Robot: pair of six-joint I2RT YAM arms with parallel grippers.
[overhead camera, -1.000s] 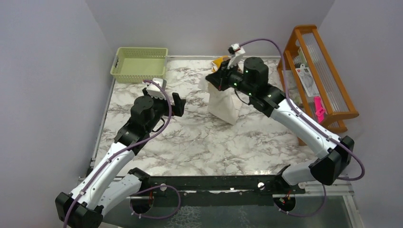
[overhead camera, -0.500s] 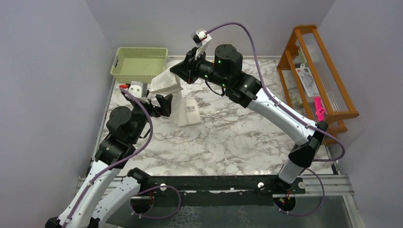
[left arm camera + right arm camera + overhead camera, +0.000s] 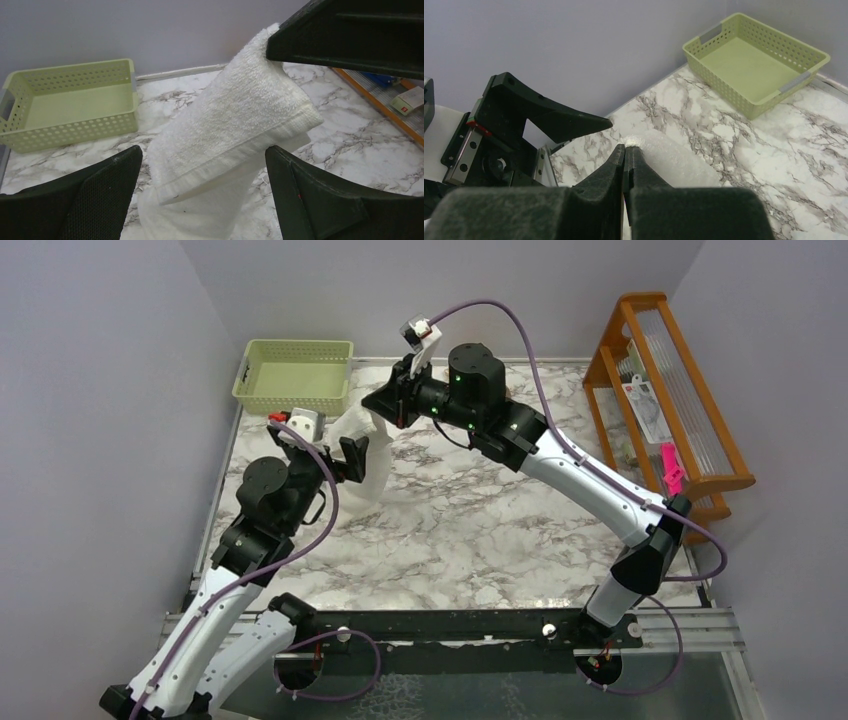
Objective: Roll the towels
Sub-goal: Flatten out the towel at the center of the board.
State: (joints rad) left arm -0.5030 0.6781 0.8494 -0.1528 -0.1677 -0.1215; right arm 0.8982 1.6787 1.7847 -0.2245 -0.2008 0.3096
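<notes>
- White towel (image 3: 368, 445) hangs by one top corner; its bottom end seems to rest on the counter (image 3: 480, 530), near the green basket (image 3: 290, 400)
- Right claw (image 3: 388, 405) is pinched tight on that top corner
- Left claw (image 3: 352, 455) is wide open and holds nothing; the towel hangs just in front of it, lined up with the gap between its two fingers
- The towel's long side runs up and down, a bit slanted; the left arm is the near free one, so I think it should grab lower down
</notes>
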